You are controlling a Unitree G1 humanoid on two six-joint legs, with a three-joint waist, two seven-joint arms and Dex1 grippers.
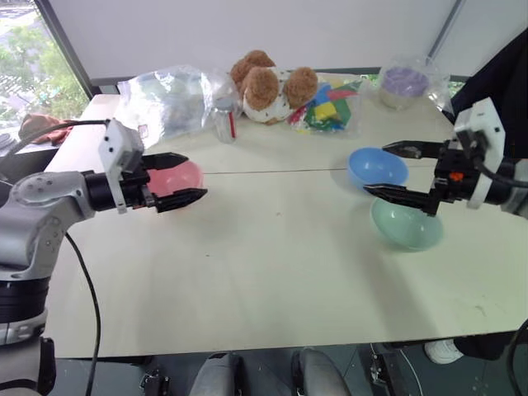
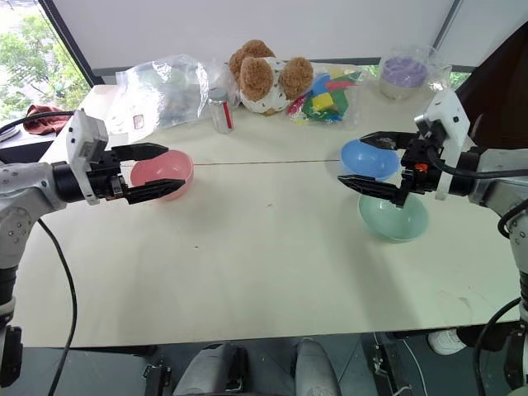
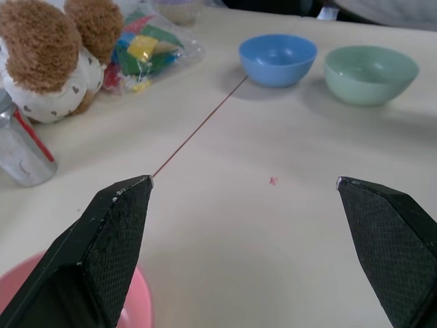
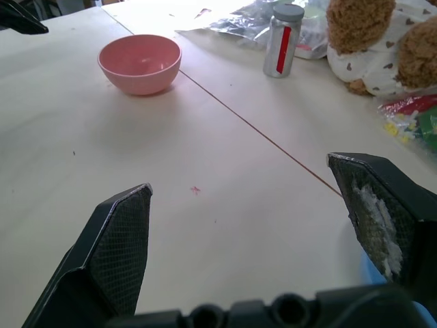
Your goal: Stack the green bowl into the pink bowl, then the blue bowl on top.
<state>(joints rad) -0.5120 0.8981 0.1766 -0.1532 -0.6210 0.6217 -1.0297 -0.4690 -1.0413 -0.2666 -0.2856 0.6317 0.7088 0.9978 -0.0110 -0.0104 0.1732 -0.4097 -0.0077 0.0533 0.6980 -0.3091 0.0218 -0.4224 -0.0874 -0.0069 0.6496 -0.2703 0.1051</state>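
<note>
Nothing was stacked yet: both end effectors hovered open and empty. The right end effector (image 2: pixel 373 160) next needed to grasp the green bowl (image 2: pixel 394 218) on the right and carry it left to the pink bowl (image 2: pixel 162 172).

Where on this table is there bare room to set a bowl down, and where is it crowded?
The bare patch is the wide middle and near side of the table, bordered by the pink bowl on the left and the blue bowl and green bowl on the right. The far edge is crowded: plastic bags, canister, plush toy, toy blocks.
</note>
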